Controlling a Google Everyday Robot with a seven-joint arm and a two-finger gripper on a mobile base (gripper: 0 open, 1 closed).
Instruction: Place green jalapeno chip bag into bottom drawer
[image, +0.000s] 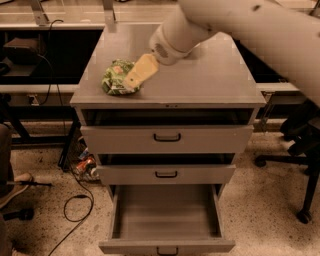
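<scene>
On your far left, dark cables (75, 200) loop across the speckled floor beside the cabinet. Above them, the green jalapeno chip bag (114, 79) lies crumpled on the grey counter (210, 75), close to its left edge and not far back from the front-left corner.

The gripper (131, 80) is right at the bag. Its cream tip slants down and to the left, and it overlaps the bag's right side, either touching it or just over it. From this angle you cannot tell whether the gripper is open, closed or holding anything.

The thick white arm (230, 25) runs up and to the right from there. It crosses over the back of the counter and leaves at the upper right.

Below the counter's front edge, the two shallower drawers (167, 139) sit one above the other, each with a dark gap above its front. Under them the bottom drawer (165, 246) is pulled well out toward you, so you look straight down into its flat tray. The bag is up on the counter, well apart from that drawer.

At your far right, a dark chair base (305, 200) stands on the floor.
</scene>
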